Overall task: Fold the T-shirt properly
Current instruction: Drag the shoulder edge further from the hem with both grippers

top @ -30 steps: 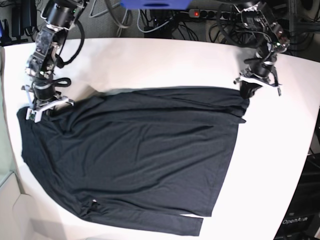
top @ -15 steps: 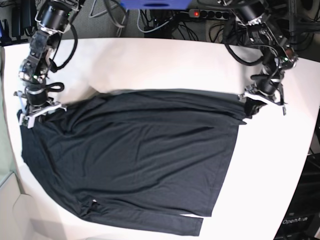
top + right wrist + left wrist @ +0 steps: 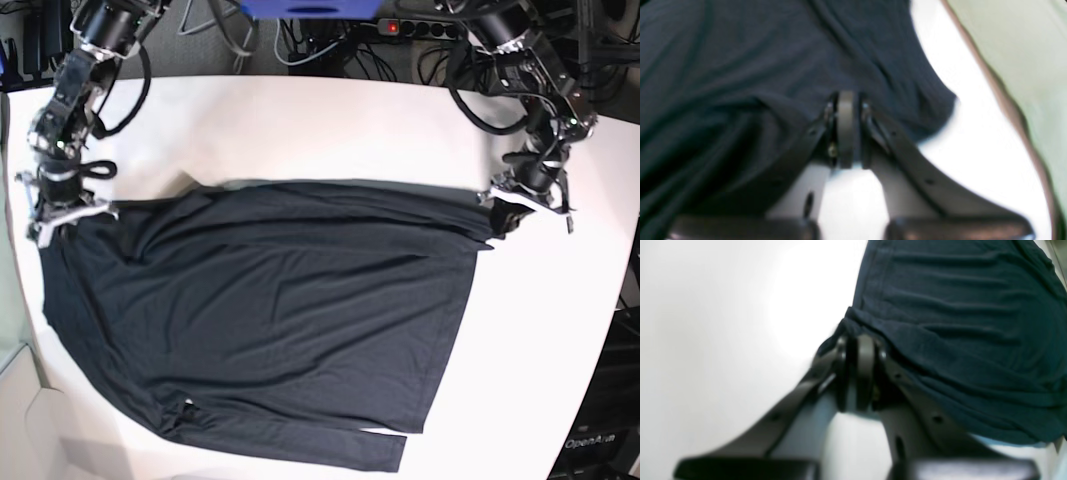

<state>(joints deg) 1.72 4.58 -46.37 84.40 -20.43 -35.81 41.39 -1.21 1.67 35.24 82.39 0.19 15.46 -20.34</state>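
White counter (image 3: 330,120) carries the black T-shirt (image 3: 270,320), spread flat between both arms. Left wrist view: the left gripper (image 3: 857,350) is pinching the T-shirt's corner, jaws pressed together. Right wrist view: the right gripper (image 3: 845,106) sits on the T-shirt's edge, pads nearly together; its hold cannot be told.

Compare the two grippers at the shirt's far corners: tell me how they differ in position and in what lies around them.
The left gripper is at the T-shirt's corner on the base view's right, the right gripper at the opposite corner. The left gripper's fingertips pinch a bunched edge with bare white table beside; the right gripper's sit over spread cloth near the table's edge. Both point down with fingers close together.
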